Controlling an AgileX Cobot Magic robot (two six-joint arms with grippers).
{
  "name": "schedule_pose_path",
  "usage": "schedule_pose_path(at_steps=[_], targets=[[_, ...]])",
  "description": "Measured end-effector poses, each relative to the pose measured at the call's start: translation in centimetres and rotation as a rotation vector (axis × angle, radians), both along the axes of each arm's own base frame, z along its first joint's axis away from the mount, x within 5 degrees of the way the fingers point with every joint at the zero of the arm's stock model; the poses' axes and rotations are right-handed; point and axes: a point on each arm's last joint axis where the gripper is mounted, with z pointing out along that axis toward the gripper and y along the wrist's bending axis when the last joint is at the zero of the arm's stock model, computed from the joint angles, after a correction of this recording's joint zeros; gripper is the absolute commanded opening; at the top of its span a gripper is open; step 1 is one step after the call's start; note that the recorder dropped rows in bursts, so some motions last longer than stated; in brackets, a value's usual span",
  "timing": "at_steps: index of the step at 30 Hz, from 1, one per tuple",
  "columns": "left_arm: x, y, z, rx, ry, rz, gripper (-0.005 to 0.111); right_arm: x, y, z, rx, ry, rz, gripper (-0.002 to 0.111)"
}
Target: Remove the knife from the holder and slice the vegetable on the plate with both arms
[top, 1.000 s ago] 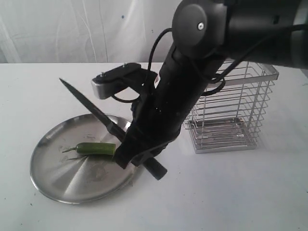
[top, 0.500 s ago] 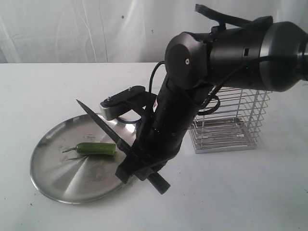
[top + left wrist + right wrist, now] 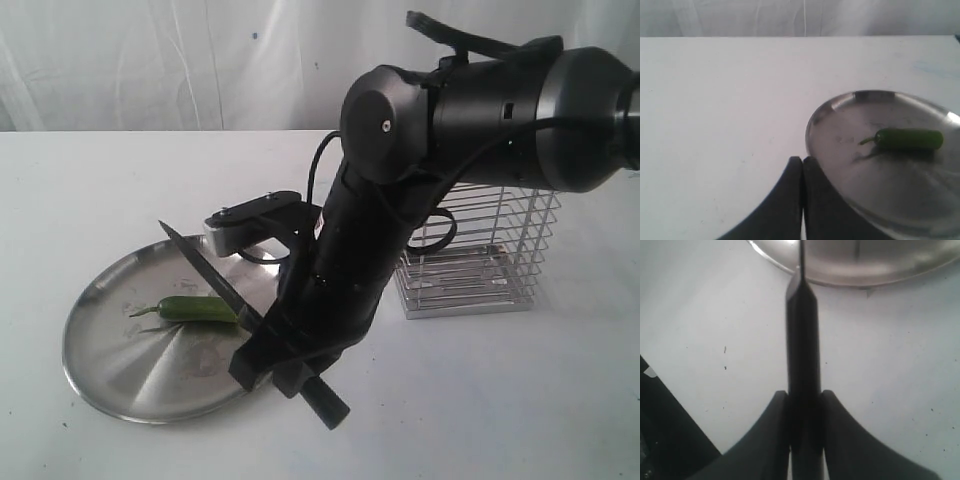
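In the exterior view the green vegetable (image 3: 198,309) lies on the steel plate (image 3: 120,370). My right gripper (image 3: 268,355) is shut on the black handle of the knife (image 3: 212,280). The blade slants up and left, crossing just above the vegetable's cut end; contact cannot be told. The right wrist view shows the handle of the knife (image 3: 802,340) clamped in the gripper (image 3: 804,393), pointing at the plate (image 3: 865,260). My left gripper (image 3: 802,161) is shut and empty raised over the table, well to the left of the plate (image 3: 880,175), on the stem side of the vegetable (image 3: 910,139). It is outside the exterior view.
The wire holder (image 3: 480,255) stands empty at the right, behind my right arm (image 3: 460,110). The white table (image 3: 500,400) stretches around the plate, with a white curtain behind it.
My right arm has come down and slightly forward, lowering the knife. The blade tip has dropped from high over the plate's far edge to just above it, and the blade now crosses the vegetable's end.
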Motion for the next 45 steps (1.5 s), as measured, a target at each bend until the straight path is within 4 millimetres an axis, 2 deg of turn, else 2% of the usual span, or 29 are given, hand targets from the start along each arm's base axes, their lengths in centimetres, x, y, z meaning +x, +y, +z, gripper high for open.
schedule_pose_path(at_steps=[7,12,14,16,18,19,20,21,22,24,26,27,30,33,38,45], targets=[[0.2,0.0,2.9,-0.293,-0.319,0.015,0.0,-0.2,0.1,0.1,0.01,0.055,-0.076,0.0],[-0.4,0.6,5.6,-0.247,-0.601,0.044,0.0,-0.7,0.3,0.2,0.029,0.129,-0.102,0.0],[-0.4,1.3,7.4,-0.251,-0.665,0.116,0.0,-1.0,0.3,0.3,0.023,0.16,-0.099,0.0],[-0.4,1.9,11.3,-0.264,-0.764,0.183,0.0,-1.3,0.1,0.3,0.003,0.189,-0.086,0.0],[1.0,1.5,14.8,-0.137,-0.767,0.152,0.0,-1.4,0.1,0.3,0.001,0.192,-0.079,0.0],[2.9,0.8,16.2,0.008,-0.694,0.093,0.0,-1.3,0.1,0.3,0.005,0.185,-0.074,0.0],[4.0,0.4,16.7,0.053,-0.638,0.059,0.0,-1.2,0.2,0.3,0.011,0.175,-0.072,0.0],[6.4,0.0,16.9,0.052,-0.491,0.006,0.0,-1.0,0.3,0.3,0.027,0.151,-0.068,0.0],[8.7,-0.2,16.1,0.008,-0.308,-0.018,0.0,-0.9,0.4,0.3,0.036,0.138,-0.065,0.0],[11.9,-0.4,13.4,0.022,0.066,-0.003,0.0,-0.7,0.5,0.3,0.051,0.115,-0.068,0.0],[13.6,-0.9,11.3,0.146,0.366,-0.02,0.0,-0.5,0.6,0.3,0.064,0.096,-0.075,0.0],[14.0,-1.6,11.4,0.168,0.429,-0.063,0.0,-0.4,0.7,0.3,0.072,0.086,-0.081,0.0],[14.6,-5.8,13.0,0.115,0.418,-0.385,0.0,-0.3,0.8,0.4,0.089,0.08,-0.099,0.0],[15.1,-8.0,12.9,0.048,0.399,-0.558,0.0,-0.4,1.0,0.5,0.107,0.103,-0.119,0.0],[16.6,-10.0,11.8,-0.083,0.387,-0.684,0.0,-0.5,1.2,0.6,0.13,0.132,-0.15,0.0],[18.0,-10.7,10.5,-0.129,0.408,-0.705,0.0,-0.6,1.4,0.7,0.154,0.152,-0.176,0.0]])
